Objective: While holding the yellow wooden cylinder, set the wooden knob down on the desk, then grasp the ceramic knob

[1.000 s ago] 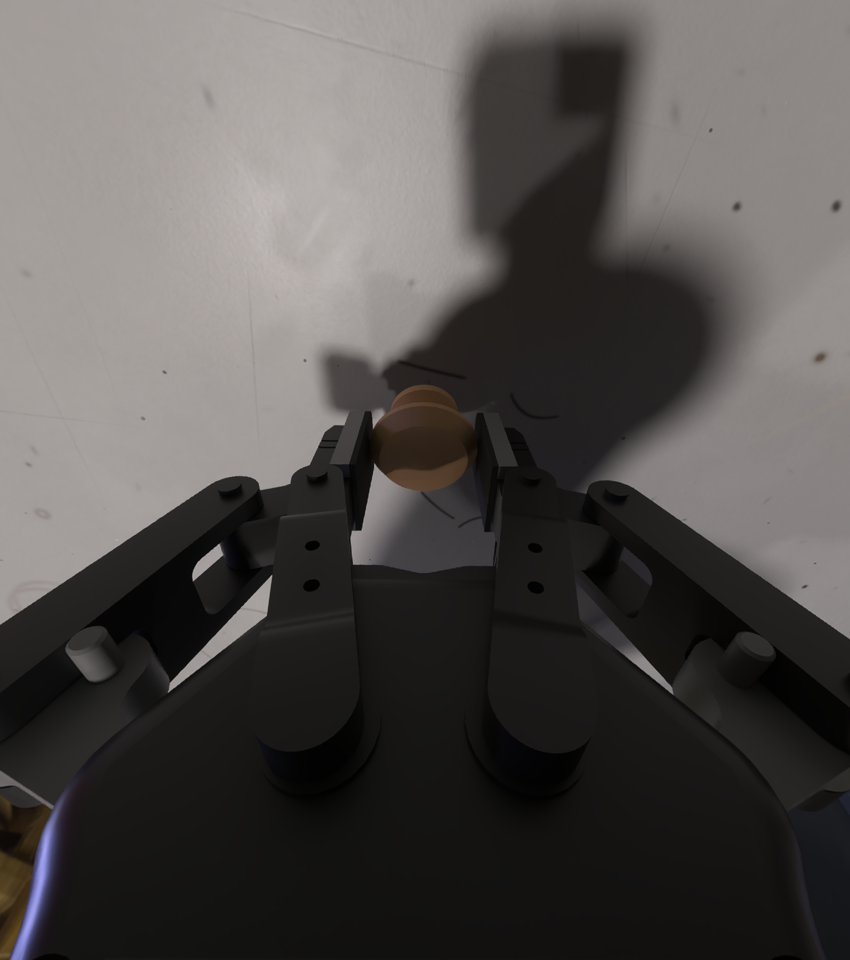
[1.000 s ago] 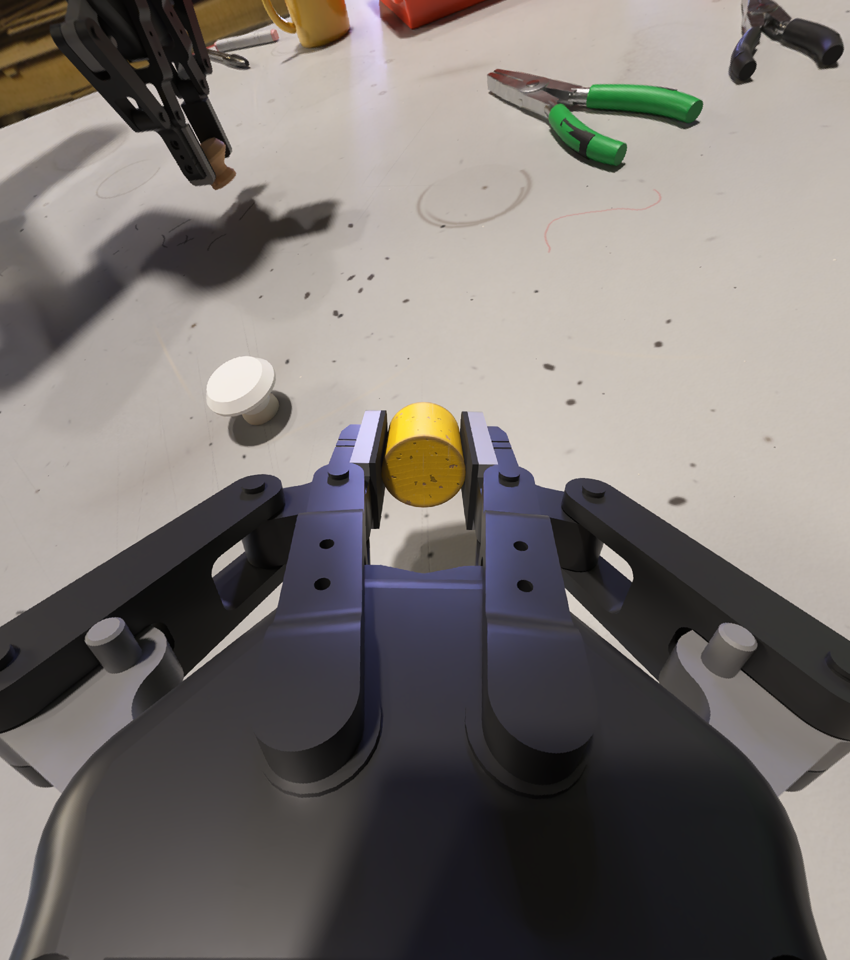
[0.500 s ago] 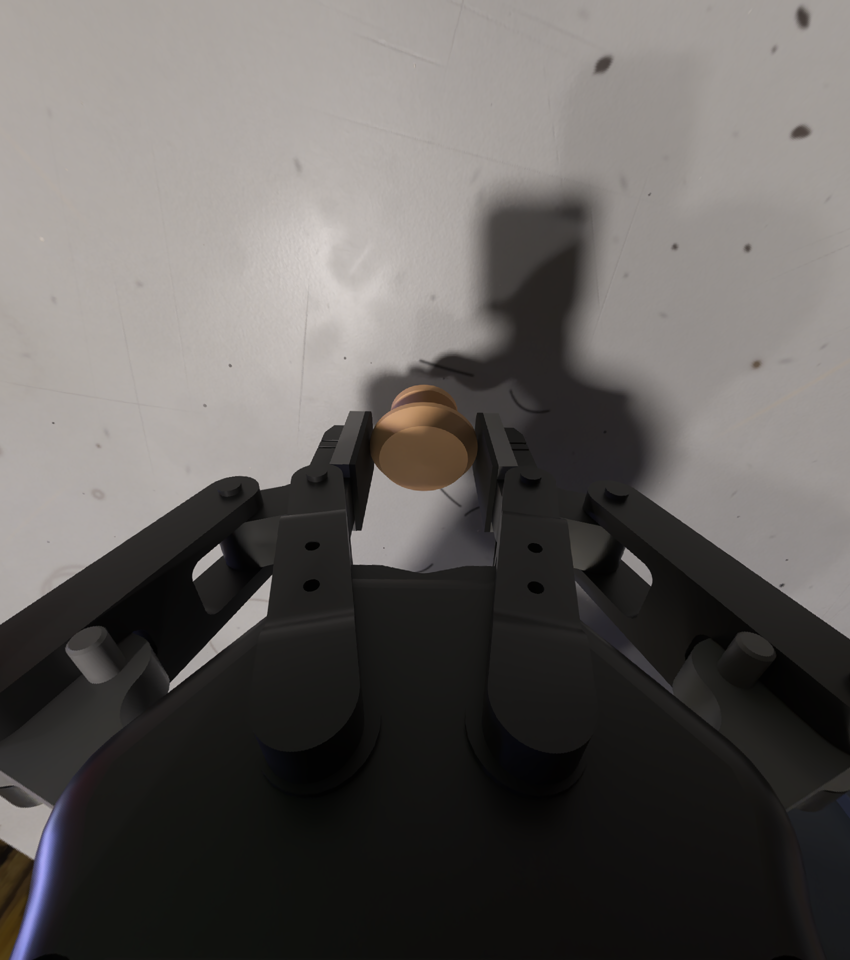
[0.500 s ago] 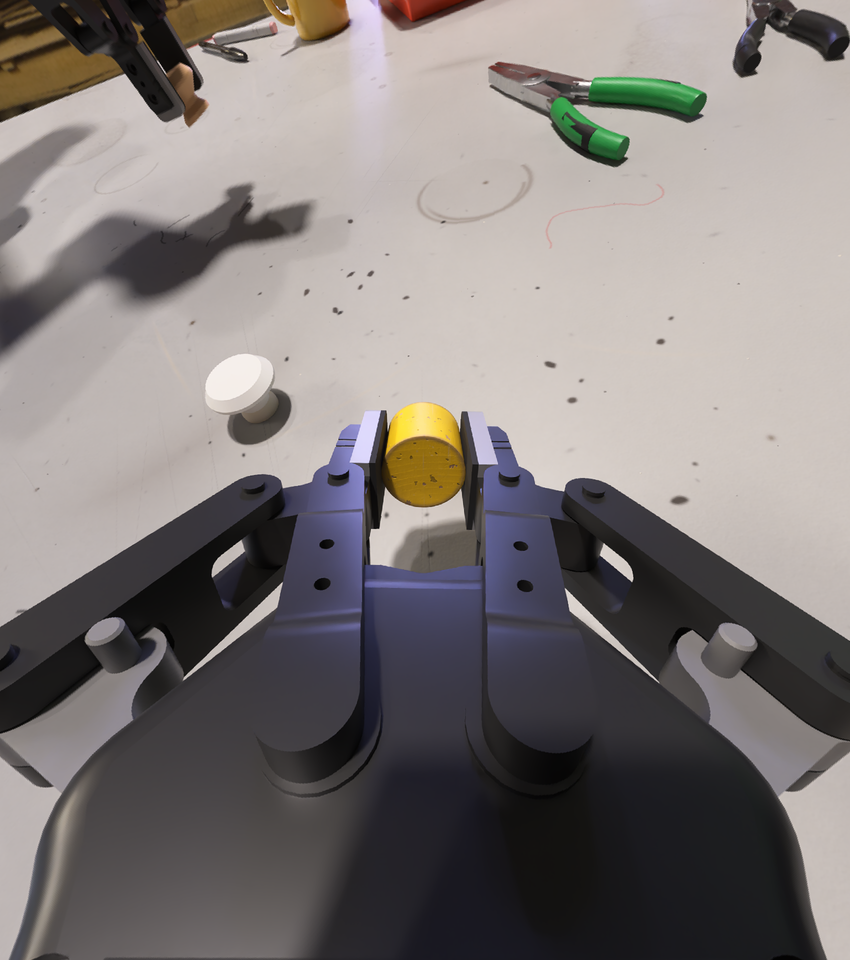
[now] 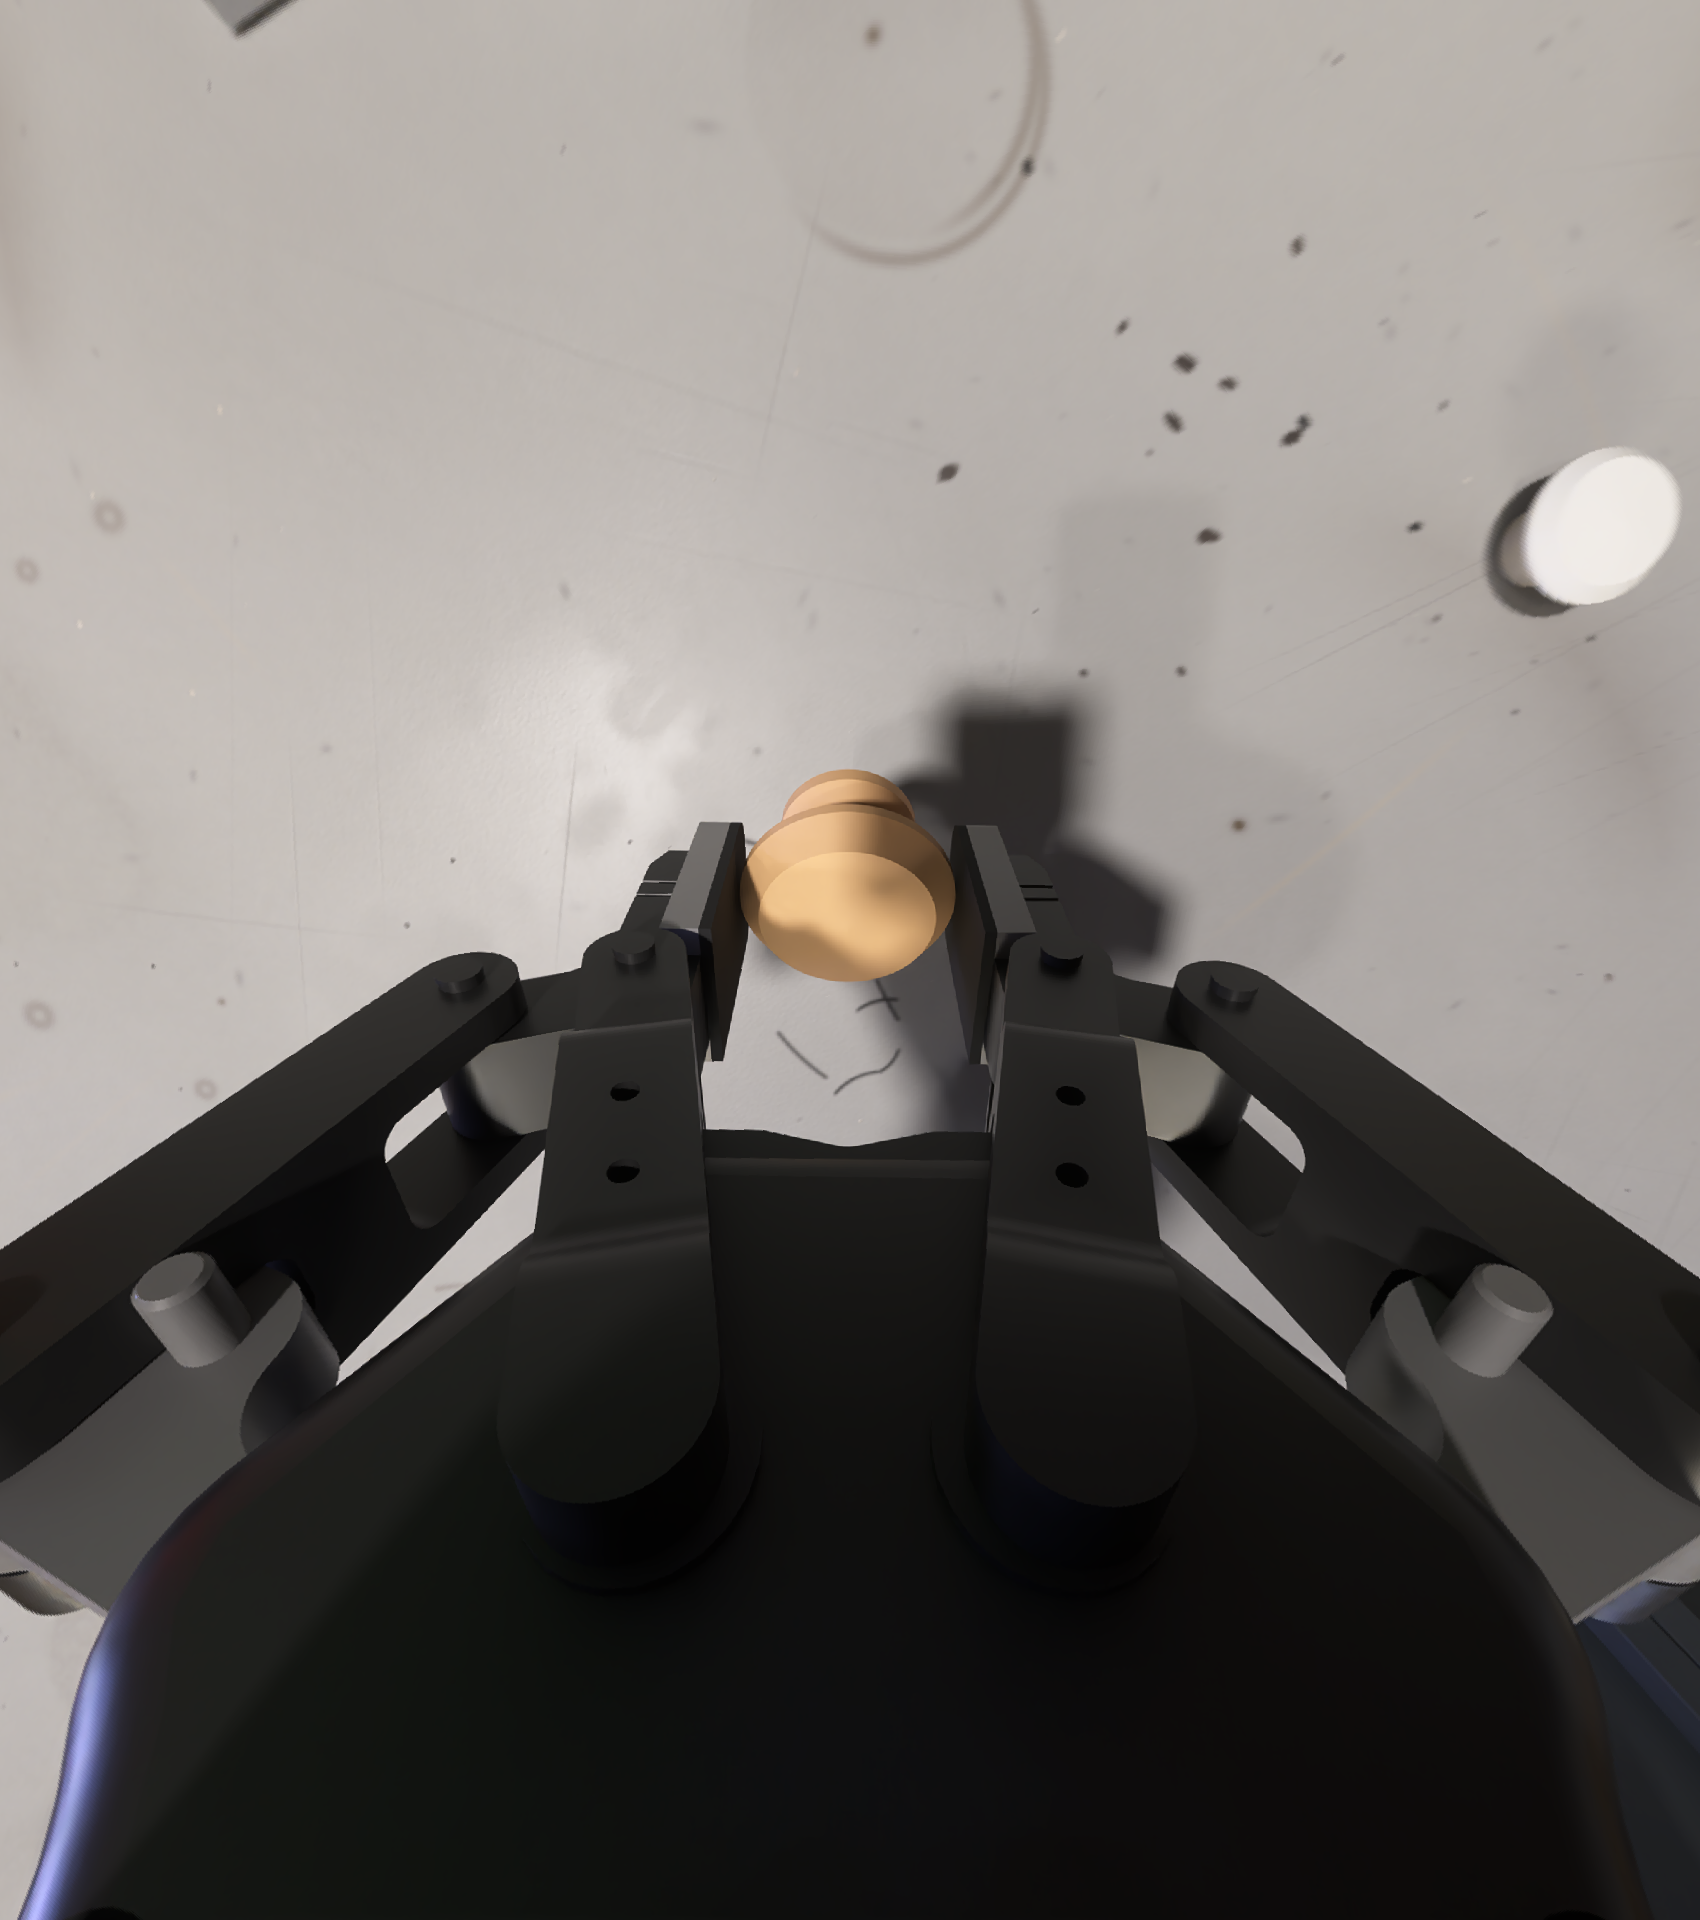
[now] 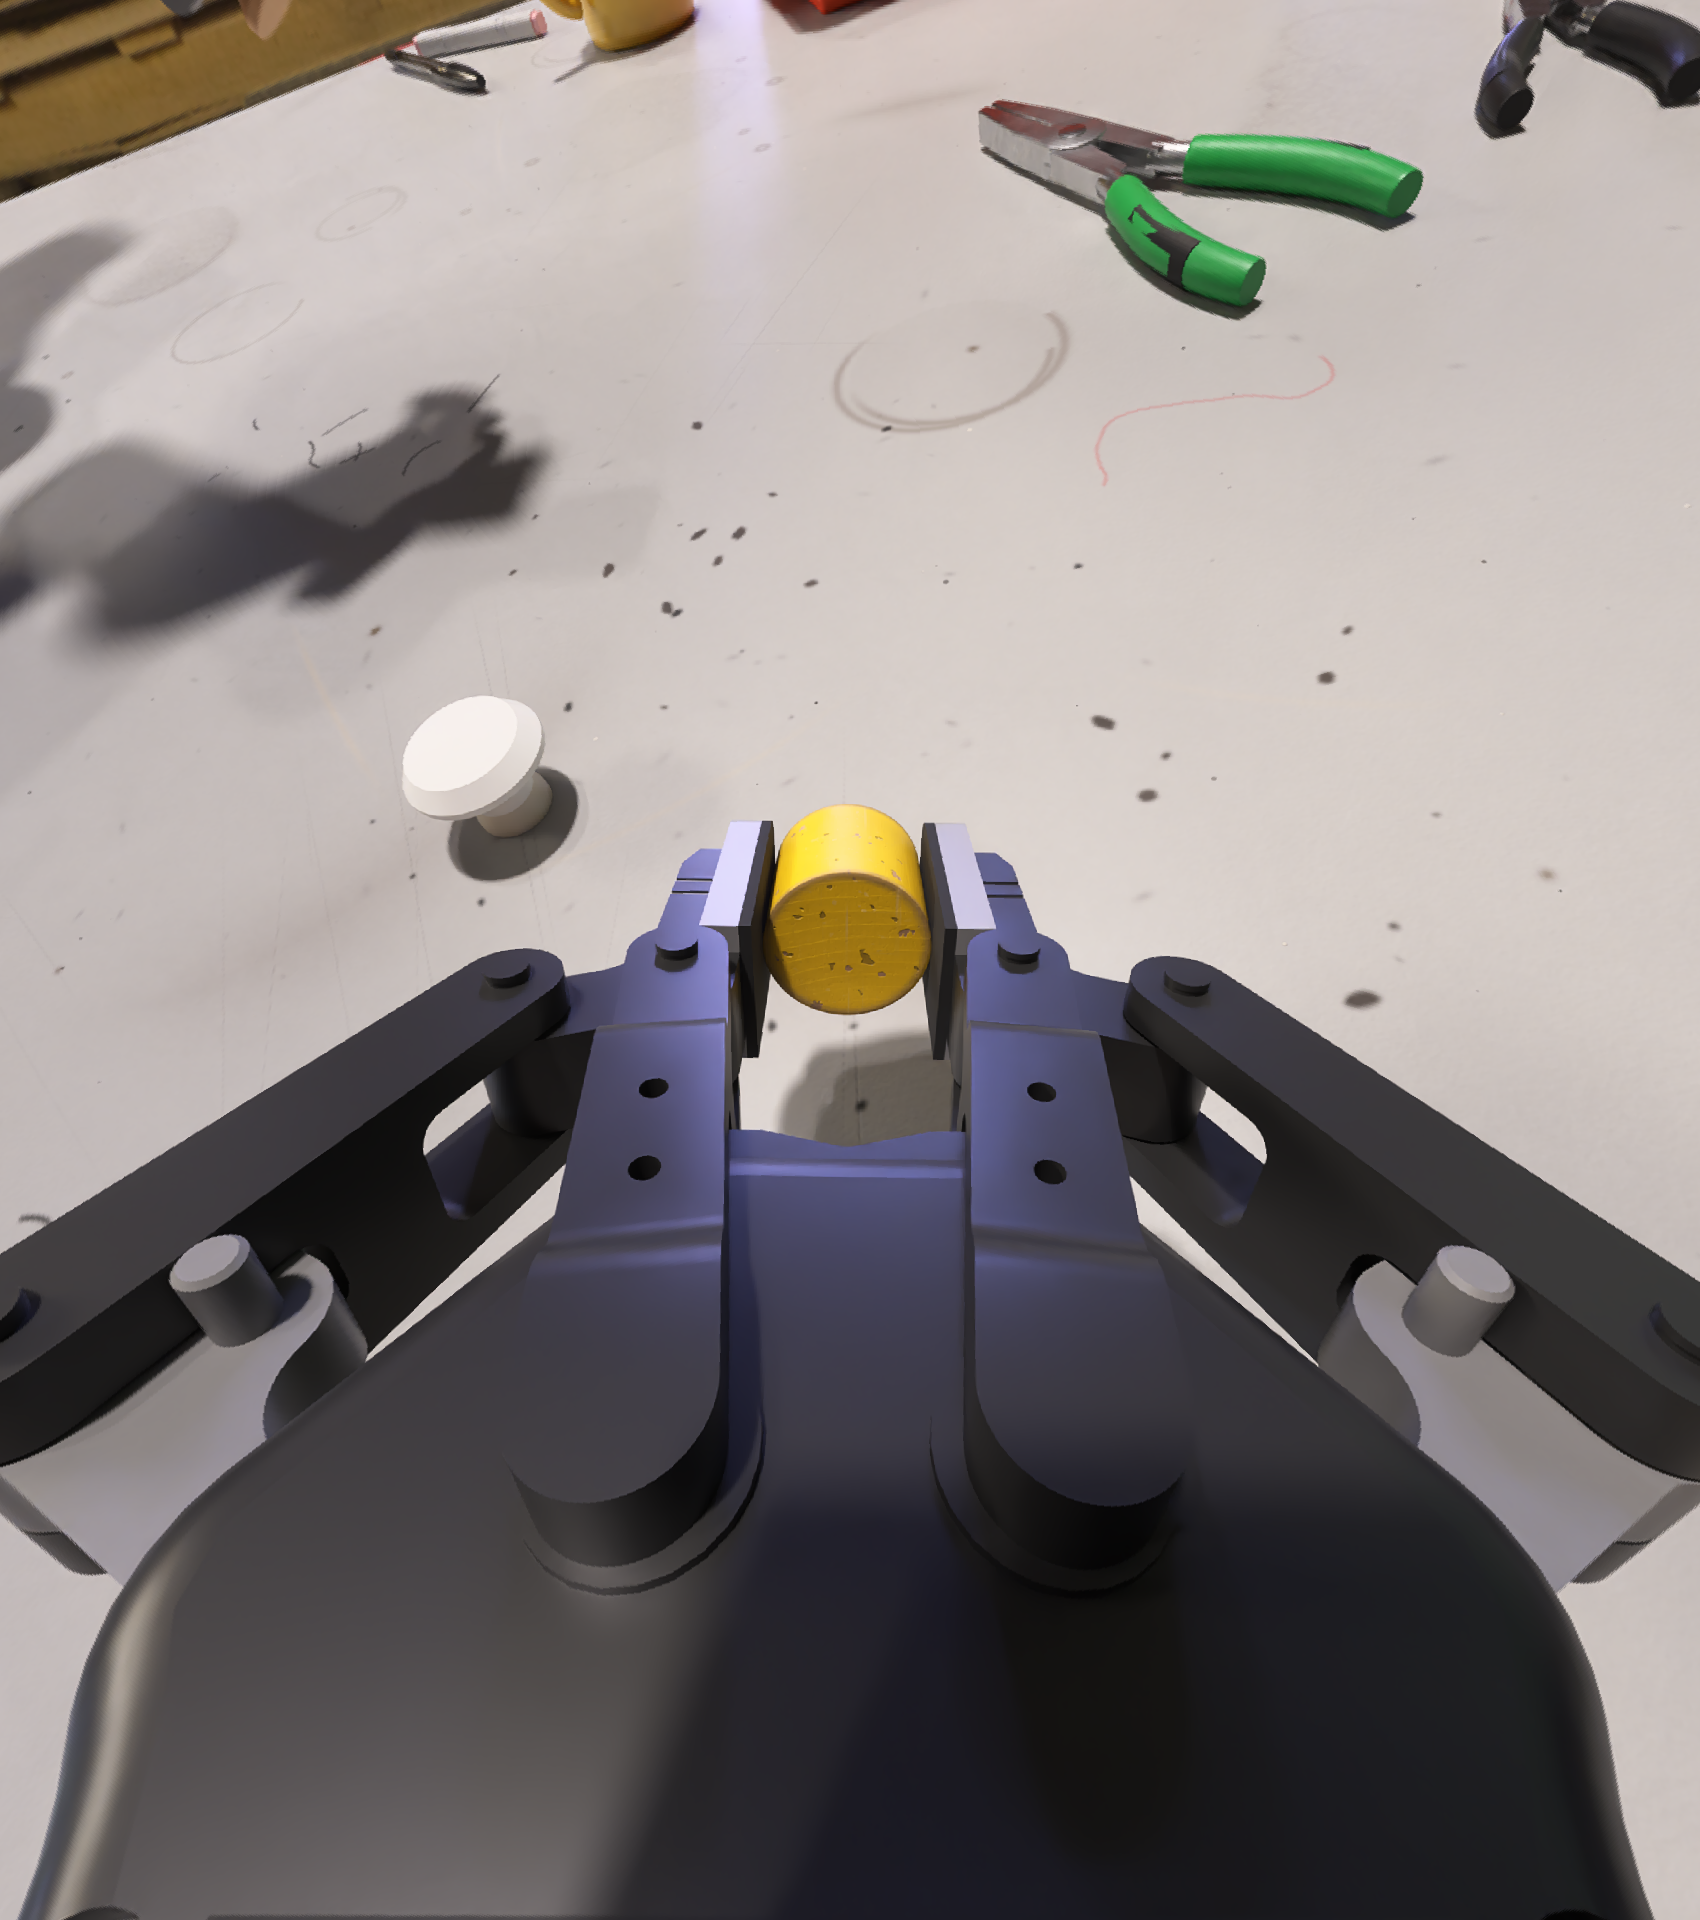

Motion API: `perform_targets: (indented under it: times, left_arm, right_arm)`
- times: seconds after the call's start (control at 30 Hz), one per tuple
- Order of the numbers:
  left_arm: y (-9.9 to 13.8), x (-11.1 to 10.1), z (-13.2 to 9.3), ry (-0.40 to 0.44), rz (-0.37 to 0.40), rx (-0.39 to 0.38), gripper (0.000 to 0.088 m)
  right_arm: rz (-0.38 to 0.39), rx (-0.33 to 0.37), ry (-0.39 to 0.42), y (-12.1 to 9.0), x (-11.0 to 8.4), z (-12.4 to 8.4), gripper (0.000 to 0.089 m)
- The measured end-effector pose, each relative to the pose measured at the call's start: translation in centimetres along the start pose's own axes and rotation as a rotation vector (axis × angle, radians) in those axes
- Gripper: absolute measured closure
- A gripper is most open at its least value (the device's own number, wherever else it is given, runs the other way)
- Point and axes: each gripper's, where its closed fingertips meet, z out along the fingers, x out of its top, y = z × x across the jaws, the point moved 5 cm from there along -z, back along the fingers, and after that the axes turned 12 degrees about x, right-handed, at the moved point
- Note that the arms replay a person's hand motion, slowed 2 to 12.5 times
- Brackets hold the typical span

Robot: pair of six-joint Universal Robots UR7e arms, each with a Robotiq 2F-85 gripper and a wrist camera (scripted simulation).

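The left gripper (image 5: 846, 914) is clamped on the wooden knob (image 5: 846, 899), its two pads pressing the sides of the knob's broad head, with the narrower stem pointing away from the camera toward the desk (image 5: 306, 520). The knob hangs above the desk, not touching it, and its shadow falls on the surface just beyond it. The ceramic knob (image 5: 1594, 540), white, stands on the desk well off to the right of the wooden knob and farther from the camera.

In the right wrist view, the right gripper (image 6: 846, 914) grips the yellow wooden cylinder (image 6: 848, 920) between its pads, end face toward the camera, lifted clear of the desk. The ceramic knob (image 6: 474, 764) sits near the cylinder, to its left. Green-handled pliers (image 6: 1199, 192) lie far beyond the cylinder, to its right.
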Motion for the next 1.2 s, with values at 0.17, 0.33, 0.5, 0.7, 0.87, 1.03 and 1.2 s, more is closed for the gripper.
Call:
perform_targets:
  times: [0.17,0.33,0.5,0.7,0.87,1.03,1.2]
  left_arm:
    - [1.8,0.8,-1.7,0.077,0.029,-0.037,0.0532]
    - [4.3,1.5,-3.0,0.135,0.062,-0.095,0.0532]
    - [6.9,1.8,-3.6,0.163,0.110,-0.142,0.0532]
    - [9.8,2.4,-3.4,0.178,0.160,-0.169,0.0532]
    - [12.3,2.9,-2.7,0.172,0.192,-0.193,0.0532]
    - [14.6,3.2,-1.3,0.150,0.224,-0.205,0.0532]
    - [16.4,3.0,0.5,0.092,0.256,-0.204,0.0532]
  right_arm:
    - [-0.005,-0.004,-0.006,0.0,0.0,0.1,0.0644]
    - [-0.012,-0.009,-0.012,-0.1,-0.1,0.1,0.0644]
    - [-0.023,-0.016,-0.018,-0.2,-0.1,0.2,0.0644]
    - [-0.035,-0.024,-0.022,-0.2,-0.1,0.2,0.0644]
    - [-0.042,-0.029,-0.022,-0.3,-0.1,0.2,0.0644]
    - [-0.044,-0.029,-0.019,-0.3,-0.1,0.2,0.0644]
    - [-0.043,-0.026,-0.013,-0.3,0.0,0.1,0.0644]
